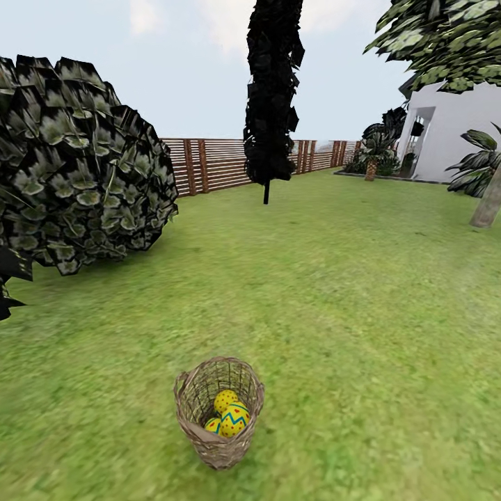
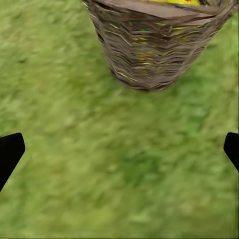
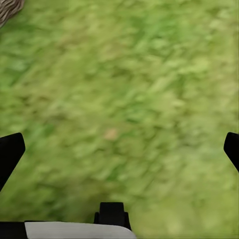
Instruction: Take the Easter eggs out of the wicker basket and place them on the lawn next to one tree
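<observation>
The wicker basket (image 1: 219, 410) stands upright on the lawn (image 1: 334, 292), low in the head view. Inside it lie the three Easter eggs (image 1: 233, 417), yellow with blue zigzags and red marks. In the left wrist view my left gripper (image 2: 119, 149) is open over bare grass, with the basket (image 2: 154, 45) just beyond its fingertips (image 2: 10, 152) and a sliver of yellow egg (image 2: 174, 1) at the rim. My right gripper (image 3: 119, 149) is open above grass, the basket's edge (image 3: 7, 10) off to one side. A grey-brown tree trunk (image 1: 487, 202) rises at the far right under a leafy crown (image 1: 445, 42).
A large dark leafy bush (image 1: 76, 167) fills the left. A dark narrow cone-shaped tree (image 1: 271, 90) stands ahead by the slatted wooden fence (image 1: 209, 163). The white house (image 1: 452, 132) and short palms (image 1: 376, 149) are at the back right. Open grass lies between basket and trunk.
</observation>
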Motion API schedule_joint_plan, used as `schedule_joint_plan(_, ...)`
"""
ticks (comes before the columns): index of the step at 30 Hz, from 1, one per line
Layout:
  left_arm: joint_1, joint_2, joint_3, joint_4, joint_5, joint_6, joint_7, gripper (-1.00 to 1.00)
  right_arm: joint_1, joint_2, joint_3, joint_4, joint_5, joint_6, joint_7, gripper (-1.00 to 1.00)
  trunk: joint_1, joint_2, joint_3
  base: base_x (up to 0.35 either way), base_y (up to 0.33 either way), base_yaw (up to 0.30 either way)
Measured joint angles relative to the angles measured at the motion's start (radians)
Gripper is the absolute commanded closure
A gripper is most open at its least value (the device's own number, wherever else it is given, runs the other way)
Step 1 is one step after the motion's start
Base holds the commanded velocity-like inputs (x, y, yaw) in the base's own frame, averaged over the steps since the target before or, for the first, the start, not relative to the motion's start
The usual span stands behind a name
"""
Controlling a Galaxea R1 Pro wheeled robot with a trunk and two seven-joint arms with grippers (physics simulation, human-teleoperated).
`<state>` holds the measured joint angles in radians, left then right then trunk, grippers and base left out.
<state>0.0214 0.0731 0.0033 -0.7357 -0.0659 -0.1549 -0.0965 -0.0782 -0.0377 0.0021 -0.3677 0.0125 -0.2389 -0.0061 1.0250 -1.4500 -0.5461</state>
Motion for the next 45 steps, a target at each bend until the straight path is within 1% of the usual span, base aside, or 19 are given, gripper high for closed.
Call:
schedule_joint_plan(4, 0.000, 0.044, 0.012, -0.078, 0.004, 0.031, -0.152, -1.00, 0.000, -0.001, -0.001, 0.001, 0.000, 0.001, 0.000, -1.00, 0.000, 0.000, 0.000, 0.000, 0.000, 0.000)
schedule_joint_plan(7, 0.000, 0.093, 0.055, -0.129, 0.041, 0.060, -0.298, -1.00, 0.000, -0.001, 0.000, 0.001, 0.000, 0.001, 0.000, -1.00, 0.000, 0.000, 0.000, 0.000, 0.000, 0.000)
schedule_joint_plan(10, 0.000, 0.138, 0.116, -0.200, 0.112, 0.109, -0.507, -1.00, 0.000, -0.001, 0.001, 0.001, 0.000, 0.001, 0.000, -1.00, 0.000, 0.000, 0.000, 0.000, 0.000, 0.000)
schedule_joint_plan(11, 0.000, 0.188, 0.171, -0.294, 0.162, 0.205, -0.722, -1.00, 0.000, -0.001, 0.001, 0.001, 0.000, 0.001, 0.000, -1.00, 0.000, 0.000, 0.000, 0.000, 0.000, 0.000)
schedule_joint_plan(14, 0.000, 0.222, 0.229, -0.431, 0.185, 0.334, -0.901, -1.00, 0.000, 0.000, 0.001, 0.001, 0.000, 0.001, 0.000, -1.00, 0.000, 0.000, 0.000, 0.000, 0.000, 0.000)
schedule_joint_plan(15, 0.000, 0.224, 0.245, -0.515, 0.192, 0.409, -0.947, -1.00, 0.000, 0.000, 0.001, 0.001, 0.000, 0.001, 0.000, -1.00, 0.000, 0.000, 0.000, 0.000, 0.000, 0.000)
schedule_joint_plan(17, 0.000, 0.221, 0.252, -0.606, 0.193, 0.475, -0.971, -1.00, 0.000, 0.000, 0.001, 0.001, 0.000, 0.001, 0.000, -1.00, 0.000, 0.000, 0.000, 0.000, 0.000, 0.000)
schedule_joint_plan(18, -0.002, 0.219, 0.255, -0.720, 0.210, 0.568, -0.992, -1.00, 0.000, -0.001, 0.000, 0.001, 0.000, 0.001, 0.000, -1.00, 0.000, 0.000, 0.000, 0.000, 0.000, 0.000)
schedule_joint_plan(20, -0.015, 0.221, 0.255, -0.774, 0.255, 0.622, -1.001, -1.00, 0.000, -0.001, 0.000, 0.001, -0.001, 0.001, 0.000, -1.00, 0.000, 0.000, 0.000, 0.000, 0.000, 0.000)
schedule_joint_plan(21, -0.055, 0.222, 0.254, -0.789, 0.302, 0.714, -1.001, -1.00, 0.000, -0.001, 0.000, 0.001, -0.001, 0.001, 0.000, -1.00, 0.000, 0.000, 0.000, 0.000, 0.000, 0.000)
schedule_joint_plan(24, -0.135, 0.218, 0.254, -0.794, 0.318, 0.854, -0.990, -1.00, 0.000, -0.001, -0.001, 0.001, -0.002, 0.000, 0.000, -1.00, 0.000, 0.000, 0.000, 0.000, 0.000, 0.000)
schedule_joint_plan(27, -0.196, 0.211, 0.254, -0.795, 0.321, 0.972, -0.922, -1.00, 0.000, -0.001, -0.001, 0.001, -0.003, 0.000, 0.000, -1.00, 0.000, 0.000, 0.000, 0.000, 0.000, 0.000)
schedule_joint_plan(28, -0.218, 0.193, 0.254, -0.794, 0.322, 1.002, -0.872, -1.00, 0.001, -0.001, -0.001, 0.001, -0.003, 0.000, 0.000, -1.00, 0.000, 0.000, 0.000, 0.000, 0.000, 0.000)
schedule_joint_plan(32, -0.294, 0.052, 0.253, -0.793, 0.322, 1.160, -0.527, -1.00, 0.000, -0.001, -0.001, 0.001, -0.003, 0.000, 0.000, -1.00, 0.000, 0.000, 0.000, 0.000, 0.000, 0.000)
schedule_joint_plan(33, -0.299, 0.038, 0.253, -0.794, 0.322, 1.169, -0.497, -1.00, 0.001, -0.001, -0.001, 0.001, -0.003, 0.000, 0.000, -1.00, 0.000, 0.000, 0.000, 0.000, 0.000, 0.000)
schedule_joint_plan(35, -0.321, -0.018, 0.253, -0.794, 0.323, 1.191, -0.378, -1.00, 0.000, -0.001, -0.001, 0.001, -0.003, 0.000, 0.000, -1.00, 0.000, 0.000, 0.000, 0.000, 0.000, 0.000)
schedule_joint_plan(38, -0.342, -0.070, 0.251, -0.794, 0.324, 1.200, -0.252, -1.00, 0.000, -0.001, -0.001, 0.001, -0.003, 0.000, 0.000, -1.00, 0.000, 0.000, 0.000, 0.000, 0.000, 0.000)
schedule_joint_plan(41, -0.355, -0.100, 0.234, -0.794, 0.322, 1.202, -0.209, -1.00, 0.000, -0.001, -0.001, 0.001, -0.003, 0.000, 0.000, -1.00, 0.000, 0.000, 0.000, 0.000, 0.000, 0.000)
schedule_joint_plan(45, -0.368, -0.113, 0.217, -0.794, 0.325, 1.202, -0.155, -1.00, 0.000, -0.001, -0.001, 0.001, -0.003, 0.000, 0.000, -1.00, 0.000, 0.000, 0.000, 0.000, 0.000, 0.000)
